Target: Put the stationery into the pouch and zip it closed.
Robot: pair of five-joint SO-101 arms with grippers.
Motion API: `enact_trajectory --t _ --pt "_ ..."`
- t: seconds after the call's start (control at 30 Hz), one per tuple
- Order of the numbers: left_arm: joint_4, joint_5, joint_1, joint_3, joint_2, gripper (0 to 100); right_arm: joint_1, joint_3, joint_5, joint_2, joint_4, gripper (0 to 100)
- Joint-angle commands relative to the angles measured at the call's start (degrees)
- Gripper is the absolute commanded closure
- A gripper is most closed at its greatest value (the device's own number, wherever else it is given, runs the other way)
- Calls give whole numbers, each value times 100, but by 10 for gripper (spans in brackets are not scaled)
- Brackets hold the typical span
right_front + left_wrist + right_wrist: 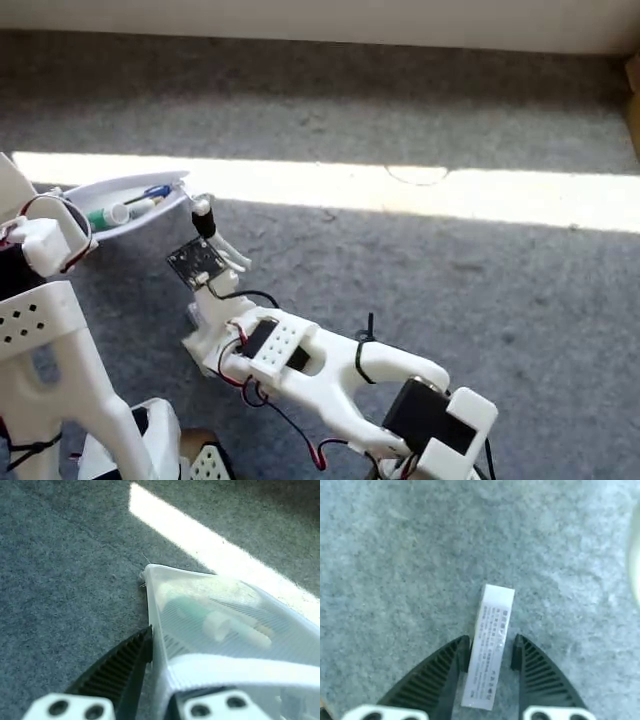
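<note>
In the high view the translucent white pouch (125, 205) is held up off the carpet at the far left, its mouth open. Inside lie a green glue stick and a blue pen (155, 192). My left gripper (154, 647) is shut on the pouch's edge (165, 610), and the glue stick shows through the mesh. My right gripper (204, 218) is down on the carpet. Its black fingers (447, 667) are closing on a white printed tag (490, 645) that sticks out past them.
Grey carpet (420, 300) covers the whole surface, crossed by a bright strip of sunlight (450, 195). A pale wall base (350, 20) runs along the back. A wooden edge (633, 95) shows at the far right. Red and black cables (265, 400) hang along the right arm.
</note>
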Motion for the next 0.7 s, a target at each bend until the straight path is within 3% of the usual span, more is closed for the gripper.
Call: enact_trajectory --t 0.0,0.27,0.6,0.67 --pt "-149 79 -75 -338 -171 992 -22 -198 448 -31 40 972" --pt "-149 79 -75 -330 -171 992 -13 -163 1169 -189 145 995" --pt "-149 79 -57 -330 -171 991 268 -110 1222 -1965 2132 995" --pt "-141 79 -57 -330 -171 991 409 -110 1521 -2273 2343 995"
